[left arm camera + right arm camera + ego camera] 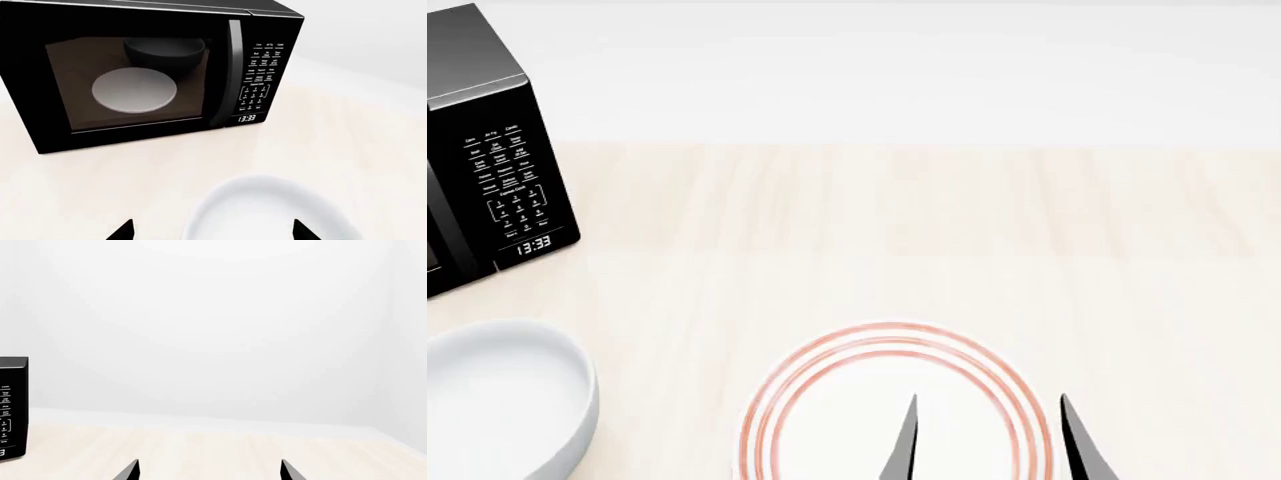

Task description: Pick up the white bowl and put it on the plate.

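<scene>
The white bowl (494, 400) stands on the pale wooden table at the near left, in front of the microwave. In the left wrist view the white bowl (267, 210) lies just below my left gripper (213, 231), which is open; one fingertip (303, 231) is over the bowl and the other is outside its rim. The left gripper is out of the head view. The plate (827, 365), white with red rings, lies at the near centre. My right gripper (990, 440) hangs open above the plate's right half, with nothing held. In the right wrist view the right gripper (208, 471) shows only its two spread tips.
A black microwave (487, 150) stands at the far left, its door shut, with a pale dish (133, 90) and a dark bowl (163, 52) behind the glass. The table (961, 220) stretches to a white wall (213, 330) behind.
</scene>
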Motion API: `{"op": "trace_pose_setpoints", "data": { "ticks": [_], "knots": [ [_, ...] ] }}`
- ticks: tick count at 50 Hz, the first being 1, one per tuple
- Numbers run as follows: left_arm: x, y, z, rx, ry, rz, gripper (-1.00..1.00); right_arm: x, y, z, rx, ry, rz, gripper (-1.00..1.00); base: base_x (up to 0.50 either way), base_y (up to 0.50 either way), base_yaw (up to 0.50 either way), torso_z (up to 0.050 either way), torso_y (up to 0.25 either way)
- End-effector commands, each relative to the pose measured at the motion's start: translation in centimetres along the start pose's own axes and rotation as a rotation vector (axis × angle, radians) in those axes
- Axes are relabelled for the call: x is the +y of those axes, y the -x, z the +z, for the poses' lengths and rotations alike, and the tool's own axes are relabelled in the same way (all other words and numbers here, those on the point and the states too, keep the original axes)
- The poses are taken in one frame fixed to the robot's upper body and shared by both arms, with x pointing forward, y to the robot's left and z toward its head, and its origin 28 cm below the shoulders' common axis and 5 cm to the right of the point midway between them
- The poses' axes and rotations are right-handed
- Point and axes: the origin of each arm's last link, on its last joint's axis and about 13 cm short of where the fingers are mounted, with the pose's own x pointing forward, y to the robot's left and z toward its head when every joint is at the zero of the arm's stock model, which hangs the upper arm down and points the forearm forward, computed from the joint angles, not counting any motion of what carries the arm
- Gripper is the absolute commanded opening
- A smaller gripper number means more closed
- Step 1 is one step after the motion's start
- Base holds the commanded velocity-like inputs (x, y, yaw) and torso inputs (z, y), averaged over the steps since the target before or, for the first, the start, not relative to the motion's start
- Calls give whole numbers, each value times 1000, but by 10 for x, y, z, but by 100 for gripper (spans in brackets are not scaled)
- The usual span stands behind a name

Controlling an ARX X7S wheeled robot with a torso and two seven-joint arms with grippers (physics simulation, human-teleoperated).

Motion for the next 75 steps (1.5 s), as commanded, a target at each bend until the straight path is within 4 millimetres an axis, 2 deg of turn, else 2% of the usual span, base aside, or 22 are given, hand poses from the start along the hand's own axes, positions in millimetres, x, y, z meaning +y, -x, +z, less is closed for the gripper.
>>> {"op": "trace_pose_setpoints", "data": {
  "ticks": [1,16,36,75],
  "knots": [
    [1,-9,-5,4,-15,38,100,0,0,0,1,-2,2,100,0,0,0,0,0],
    [2,-22,-16,22,-41,79,100,1,0,-2,5,0,6,100,0,0,0,0,0],
    [-2,-26,-25,46,-106,105,100,1,0,-2,5,0,11,100,0,0,0,0,0],
    [-8,-37,-33,51,-107,85,100,1,1,-3,7,2,15,100,0,0,0,0,0]
  ]
}}
